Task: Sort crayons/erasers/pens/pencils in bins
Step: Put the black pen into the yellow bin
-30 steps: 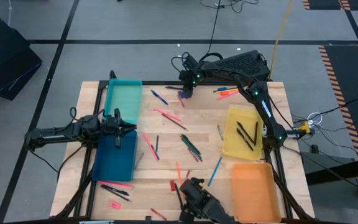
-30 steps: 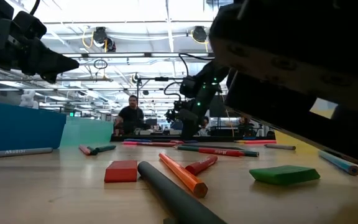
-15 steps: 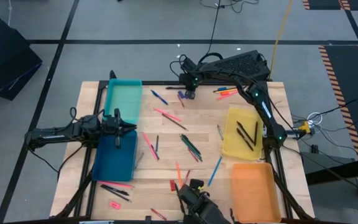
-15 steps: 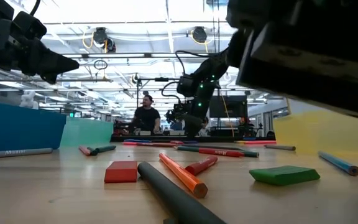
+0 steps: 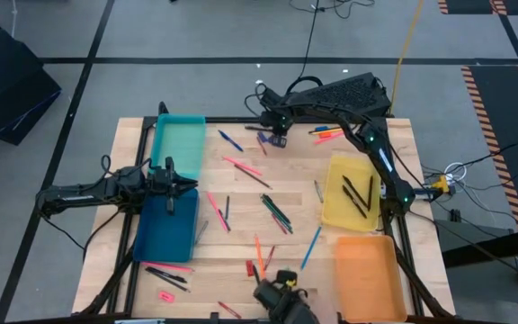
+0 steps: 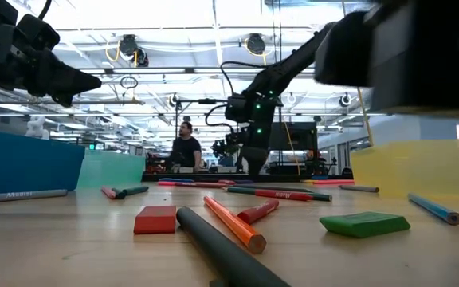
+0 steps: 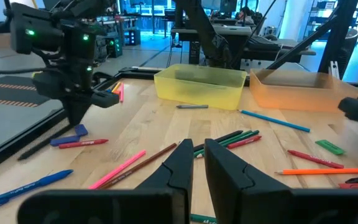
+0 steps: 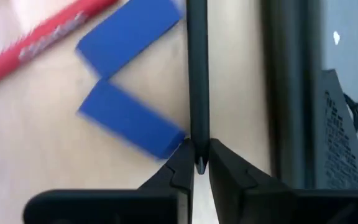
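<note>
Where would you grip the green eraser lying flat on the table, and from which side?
Grip the green eraser across its narrow width at mid-length, coming straight down. It lies flat and low, so its long side faces are the likely opposed surfaces to pinch.

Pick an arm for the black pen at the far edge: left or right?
Right. The right gripper is already down at the black pen, fingers straddling it. The left gripper hovers between the teal and blue bins.
</note>
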`<act>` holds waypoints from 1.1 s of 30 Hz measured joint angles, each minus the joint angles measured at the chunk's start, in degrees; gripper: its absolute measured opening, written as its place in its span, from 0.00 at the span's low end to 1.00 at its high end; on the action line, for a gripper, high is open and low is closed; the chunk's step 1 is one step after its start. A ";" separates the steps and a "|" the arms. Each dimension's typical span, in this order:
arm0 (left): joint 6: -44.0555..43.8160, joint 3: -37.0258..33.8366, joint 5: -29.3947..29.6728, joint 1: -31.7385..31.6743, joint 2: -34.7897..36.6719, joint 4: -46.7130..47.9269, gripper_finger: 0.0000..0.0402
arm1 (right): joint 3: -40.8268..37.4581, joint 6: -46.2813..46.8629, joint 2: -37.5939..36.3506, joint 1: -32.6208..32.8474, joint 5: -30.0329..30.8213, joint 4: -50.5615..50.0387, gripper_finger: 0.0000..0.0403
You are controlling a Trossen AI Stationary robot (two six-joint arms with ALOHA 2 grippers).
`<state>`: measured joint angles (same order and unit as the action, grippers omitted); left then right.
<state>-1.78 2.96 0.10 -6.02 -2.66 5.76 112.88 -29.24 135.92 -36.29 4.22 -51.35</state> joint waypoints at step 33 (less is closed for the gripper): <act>0.00 0.00 0.00 -0.01 -0.01 0.00 0.11 | -30.75 28.00 -18.45 23.79 -0.84 -13.55 0.20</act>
<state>-1.78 2.96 0.10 -6.03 -2.67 5.76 82.13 -1.25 117.47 -12.49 3.38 -64.89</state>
